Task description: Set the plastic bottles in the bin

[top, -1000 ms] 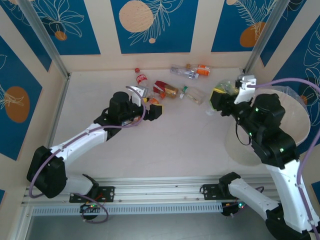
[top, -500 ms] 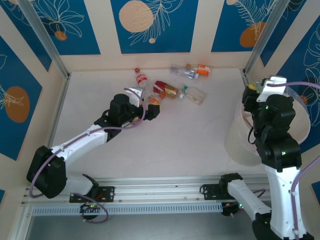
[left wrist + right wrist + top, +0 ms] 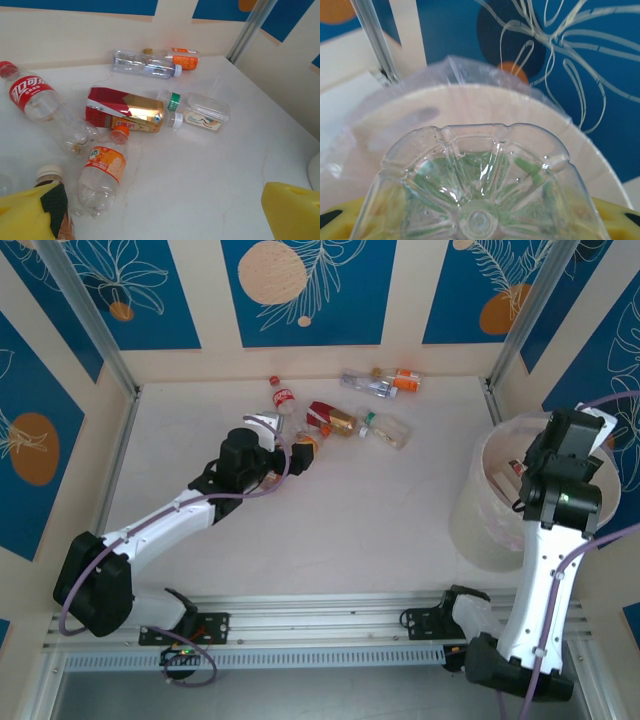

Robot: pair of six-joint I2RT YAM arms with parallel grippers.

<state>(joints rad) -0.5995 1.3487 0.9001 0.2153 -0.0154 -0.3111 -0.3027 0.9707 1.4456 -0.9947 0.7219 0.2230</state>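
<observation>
Several plastic bottles lie at the back of the table. They include a red-capped cola bottle (image 3: pixel 35 100), a red-labelled one (image 3: pixel 125 111), an orange-labelled one (image 3: pixel 102 172), a green-capped clear one (image 3: pixel 200 107) and two by the wall (image 3: pixel 150 64). My left gripper (image 3: pixel 160 215) (image 3: pixel 285 445) is open, over the table just short of the orange-labelled bottle. A brown bottle (image 3: pixel 50 176) lies by its left finger. My right gripper (image 3: pixel 480 220) (image 3: pixel 548 452) is shut on a clear green-tinted bottle (image 3: pixel 480 185), base outward, over the bin (image 3: pixel 470 102) (image 3: pixel 480 510).
The bin, lined with a clear bag, stands at the right edge of the table against the wall, with a bottle or two showing inside (image 3: pixel 512 470). Patterned walls enclose the table at the back and both sides. An aluminium rail (image 3: pixel 300 625) runs along the near edge.
The right arm has swung from the table's back right over to above the bin, carrying its bottle. The left gripper has edged a little to the left, still open.
</observation>
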